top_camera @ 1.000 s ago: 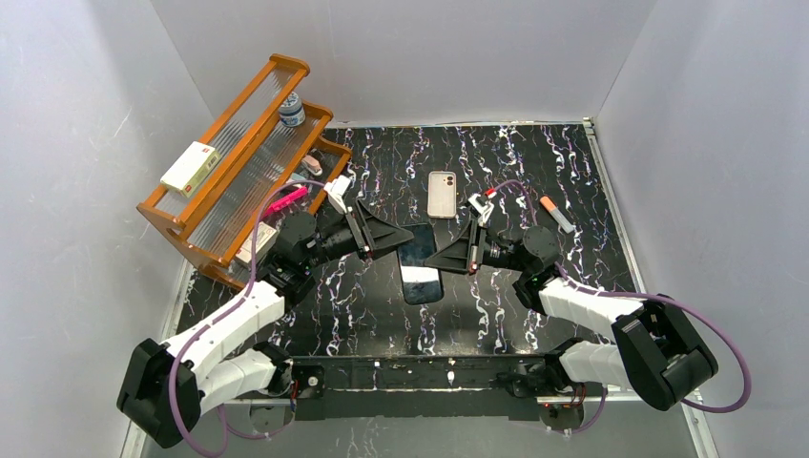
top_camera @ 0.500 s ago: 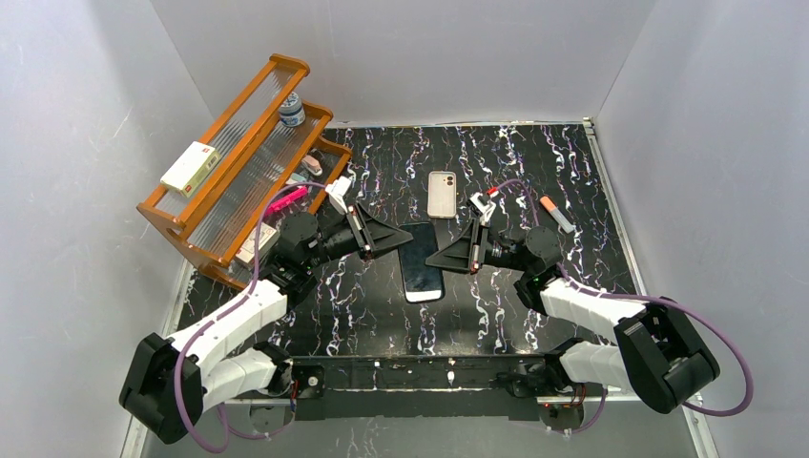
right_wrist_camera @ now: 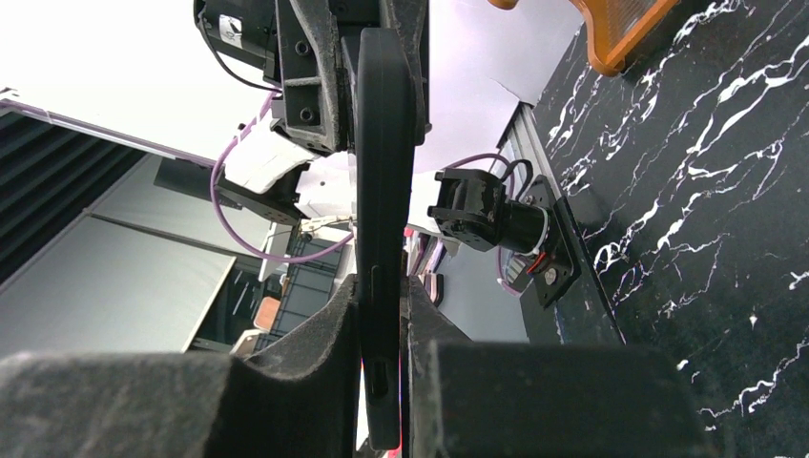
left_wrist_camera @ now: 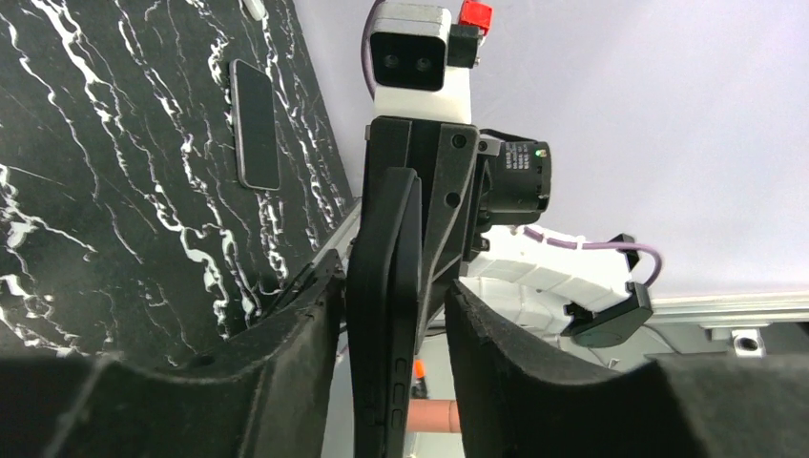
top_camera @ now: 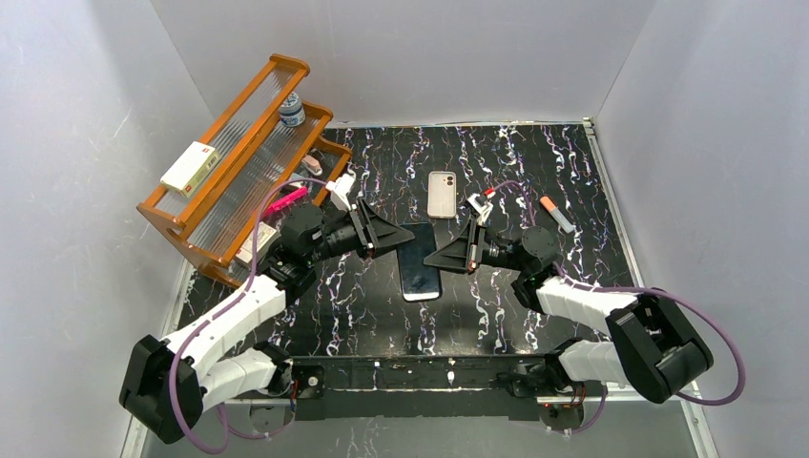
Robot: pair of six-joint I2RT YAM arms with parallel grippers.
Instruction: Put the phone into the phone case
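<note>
The phone (top_camera: 421,272) is a black slab with a dark screen and a pale strip at its near end, held above the middle of the table between my two grippers. My right gripper (top_camera: 431,260) is shut on its right edge; in the right wrist view the fingers (right_wrist_camera: 382,286) clamp the phone (right_wrist_camera: 383,143) edge-on. My left gripper (top_camera: 407,235) sits around its upper left edge. In the left wrist view its fingers (left_wrist_camera: 391,291) are open, with a gap beside the phone (left_wrist_camera: 382,315). The cream-white phone case (top_camera: 442,194) lies flat on the table just beyond the phone, apart from both grippers.
An orange wooden rack (top_camera: 229,157) stands at the back left with a box (top_camera: 189,167) and a small jar (top_camera: 293,111) on it. An orange-tipped marker (top_camera: 557,215) lies to the right. A dark flat slab (left_wrist_camera: 256,124) lies on the table in the left wrist view.
The phone has tilted between the grippers, so the pale reflection on its screen has shrunk to a strip at the near end. Both arms have shifted only slightly.
</note>
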